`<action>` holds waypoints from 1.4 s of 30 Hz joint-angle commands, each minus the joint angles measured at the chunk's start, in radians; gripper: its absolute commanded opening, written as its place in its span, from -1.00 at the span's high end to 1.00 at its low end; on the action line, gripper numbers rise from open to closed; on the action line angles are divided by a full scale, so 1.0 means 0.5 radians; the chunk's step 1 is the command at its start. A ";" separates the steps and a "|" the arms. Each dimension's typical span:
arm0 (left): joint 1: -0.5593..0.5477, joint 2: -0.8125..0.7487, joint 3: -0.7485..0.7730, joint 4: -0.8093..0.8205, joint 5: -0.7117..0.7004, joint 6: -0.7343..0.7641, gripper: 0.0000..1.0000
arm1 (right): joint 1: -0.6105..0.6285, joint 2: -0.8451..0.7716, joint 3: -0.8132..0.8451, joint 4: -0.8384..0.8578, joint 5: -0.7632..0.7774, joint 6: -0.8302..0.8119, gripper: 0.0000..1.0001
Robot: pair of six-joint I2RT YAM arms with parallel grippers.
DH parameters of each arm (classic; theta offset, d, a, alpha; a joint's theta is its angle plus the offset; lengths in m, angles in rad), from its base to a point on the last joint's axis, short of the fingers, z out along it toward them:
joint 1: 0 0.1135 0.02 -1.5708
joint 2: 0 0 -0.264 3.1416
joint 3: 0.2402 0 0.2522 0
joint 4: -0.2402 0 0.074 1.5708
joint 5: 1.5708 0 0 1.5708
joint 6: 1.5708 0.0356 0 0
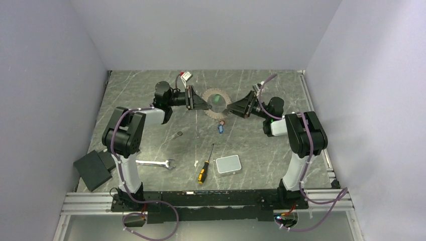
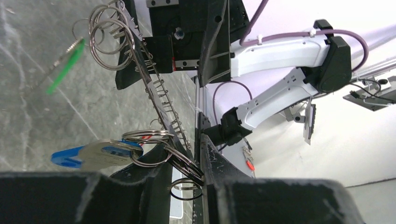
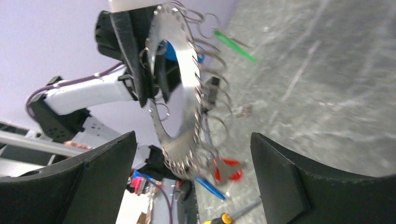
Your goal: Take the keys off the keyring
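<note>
The keyring (image 1: 217, 91) is a flat metal loop edged with small split rings, held up off the table between the two arms. My left gripper (image 1: 205, 104) is shut on its edge; in the left wrist view its jaws (image 2: 201, 179) pinch the keyring (image 2: 159, 88). Keys hang from it: a blue-tagged one (image 2: 93, 154), a green-tagged one (image 2: 65, 65) and a red-tagged one (image 3: 229, 169). My right gripper (image 3: 194, 137) stands wide open just short of the keyring (image 3: 182, 93), holding nothing; in the top view the right gripper (image 1: 235, 107) faces the left one.
Near the front of the table lie a silver wrench (image 1: 156, 163), a yellow-and-black screwdriver (image 1: 203, 170) and a grey box (image 1: 228, 164). A black box (image 1: 93, 168) sits at the left edge. A small object (image 1: 186, 76) lies left of the middle.
</note>
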 commanded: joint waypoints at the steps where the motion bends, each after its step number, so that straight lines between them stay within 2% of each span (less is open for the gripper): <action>1: -0.081 -0.194 -0.007 0.153 0.049 -0.008 1.00 | 0.069 0.071 0.082 0.702 0.037 0.397 -0.82; 6: -0.112 -0.229 -0.011 0.115 0.065 0.029 1.00 | 0.068 0.105 0.087 0.822 0.069 0.528 -0.23; 8: -0.107 -0.249 -0.022 0.049 0.089 0.073 1.00 | 0.052 0.086 0.082 0.867 0.064 0.543 0.14; 11: -0.079 -0.326 -0.043 -0.231 0.122 0.303 0.99 | -0.005 0.015 0.094 0.810 0.017 0.488 0.88; 12: -0.064 -0.361 -0.047 -0.370 0.137 0.411 0.81 | -0.019 -0.016 0.106 0.776 -0.026 0.448 1.00; 14: -0.029 -0.441 -0.022 -0.767 0.174 0.714 0.27 | -0.048 -0.079 0.133 0.675 -0.119 0.362 1.00; 16: 0.017 -0.541 0.055 -1.361 0.141 1.171 0.00 | -0.054 -0.154 0.180 0.511 -0.260 0.193 1.00; 18: 0.062 -0.621 0.204 -2.066 0.091 1.730 -0.21 | -0.056 -0.294 0.226 0.099 -0.395 -0.163 1.00; 19: 0.084 -0.649 0.269 -2.374 0.059 1.962 -0.28 | -0.052 -0.383 0.279 -0.262 -0.447 -0.479 1.00; 21: 0.131 -0.717 0.402 -2.854 -0.020 2.404 -0.42 | -0.036 -0.602 0.492 -1.605 -0.424 -1.447 1.00; 22: 0.169 -0.744 0.469 -3.046 -0.049 2.562 -0.46 | 0.004 -0.659 0.682 -2.374 -0.319 -2.359 1.00; 23: 0.210 -0.774 0.511 -3.196 -0.064 2.694 -0.51 | 0.069 -0.687 0.871 -2.973 -0.142 -2.973 1.00; 24: 0.263 -0.804 0.550 -3.319 -0.076 2.790 -0.58 | 0.170 -0.704 1.023 -3.408 0.048 -3.416 1.00; 26: 0.382 -0.866 0.620 -3.518 -0.089 2.960 -0.73 | 0.340 -0.778 1.136 -3.829 0.400 -3.917 1.00; 29: 0.459 -0.973 0.597 -3.636 -0.142 3.197 -0.76 | 0.569 -0.925 1.120 -4.108 0.764 -4.331 1.00; 31: 0.485 -1.063 0.492 -3.609 -0.133 3.259 -0.77 | 0.832 -0.979 1.056 -4.240 1.163 -4.518 1.00; 33: 0.486 -1.158 0.370 -3.513 -0.125 3.261 -0.79 | 1.057 -1.042 0.908 -4.175 1.660 -4.581 1.00; 35: 0.486 -1.182 0.317 -3.515 -0.070 3.332 -0.95 | 1.199 -1.141 0.748 -3.993 1.950 -4.598 1.00; 38: 0.483 -1.196 0.238 -3.559 0.084 3.488 -0.98 | 1.270 -1.191 0.717 -3.871 2.024 -4.526 1.00; 40: 0.447 -1.194 0.223 -3.595 0.130 3.574 -0.92 | 1.302 -1.218 0.747 -3.831 2.023 -4.493 1.00; 42: 0.381 -1.203 0.214 -3.514 0.101 3.520 -0.84 | 1.328 -1.228 0.797 -3.815 2.027 -4.457 1.00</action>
